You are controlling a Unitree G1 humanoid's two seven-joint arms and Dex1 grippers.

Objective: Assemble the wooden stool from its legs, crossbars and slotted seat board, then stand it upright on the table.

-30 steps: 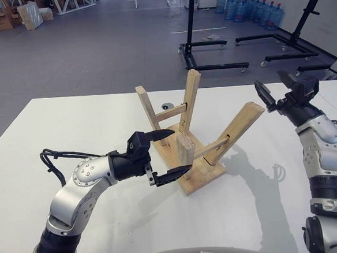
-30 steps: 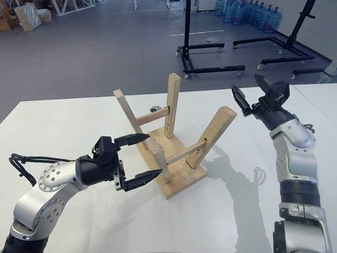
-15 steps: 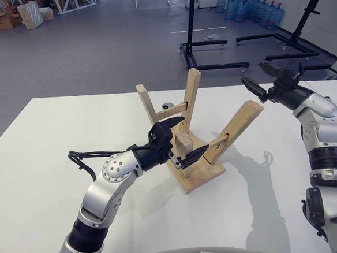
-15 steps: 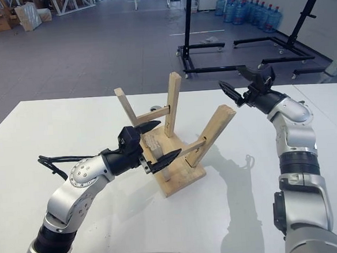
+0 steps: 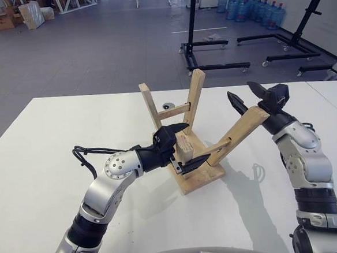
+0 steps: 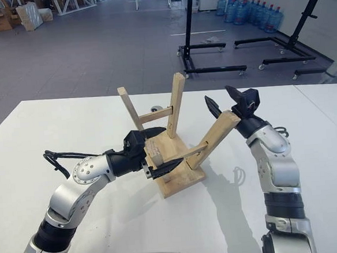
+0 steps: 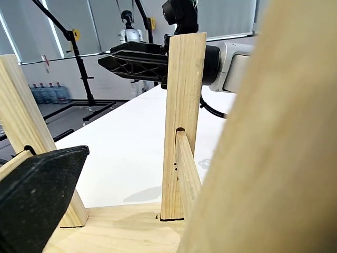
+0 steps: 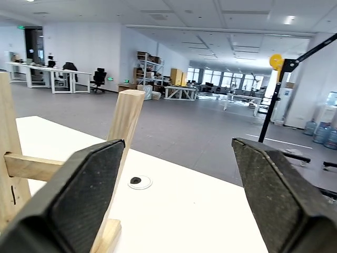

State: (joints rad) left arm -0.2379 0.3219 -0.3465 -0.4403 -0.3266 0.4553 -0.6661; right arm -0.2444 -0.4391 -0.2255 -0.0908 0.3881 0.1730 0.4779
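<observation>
**Both grippers close in on the upturned stool**

The left gripper (image 5: 196, 141) is no longer beside the flat wooden seat board's (image 5: 204, 176) left edge. The arm is stretched farther forward over the white worktop (image 5: 36, 141), and the gripper's spread black fingers (image 5: 171, 129) now straddle the short pale wooden leg (image 5: 185, 148) at the front of the board, one above it and one below.

The right gripper (image 6: 218, 94) is no longer held high and off to the right. It has swung in towards the middle and down, and now sits right at the top end of the leaning pale wooden leg (image 6: 215, 136), jaws still apart.
</observation>
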